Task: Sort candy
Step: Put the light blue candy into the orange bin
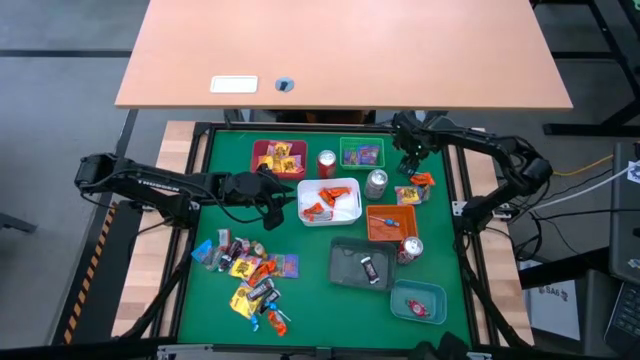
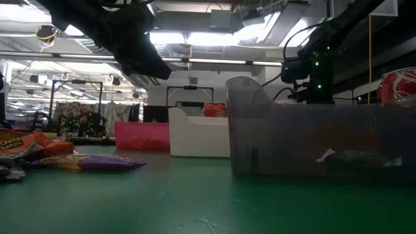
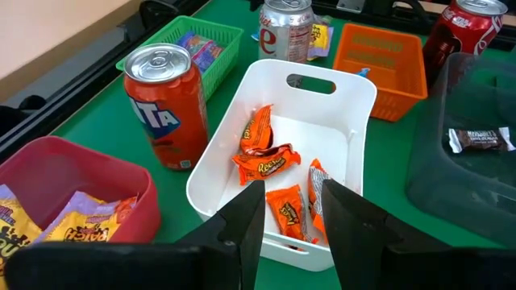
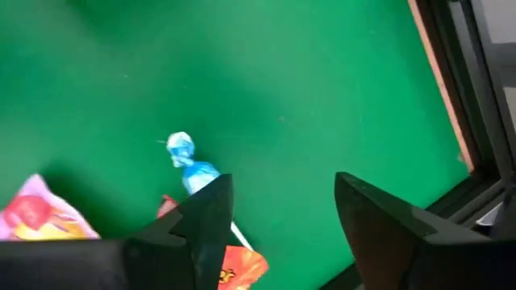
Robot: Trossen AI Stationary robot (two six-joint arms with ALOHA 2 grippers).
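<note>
A loose pile of wrapped candy (image 1: 252,272) lies on the green mat near the left front; a smaller cluster (image 1: 414,187) lies at the right. My left gripper (image 1: 283,203) (image 3: 297,216) hovers open over the left end of the white tray (image 3: 355,101), which holds several orange-wrapped candies (image 3: 264,159). My right gripper (image 1: 410,160) (image 4: 278,221) hangs open above the mat beside the small cluster, next to a blue-wrapped lollipop (image 4: 190,163), a pink sweet (image 4: 31,214) and an orange one (image 4: 240,268). Neither gripper holds anything.
Around the white tray stand a red tray (image 1: 262,152) with yellow candy, a green tray (image 1: 361,143), an orange tray (image 1: 392,228), a grey tray (image 1: 345,270) with one dark candy and a teal tray (image 1: 415,312). Three soda cans (image 1: 326,164) (image 1: 376,183) (image 1: 410,248) stand between them.
</note>
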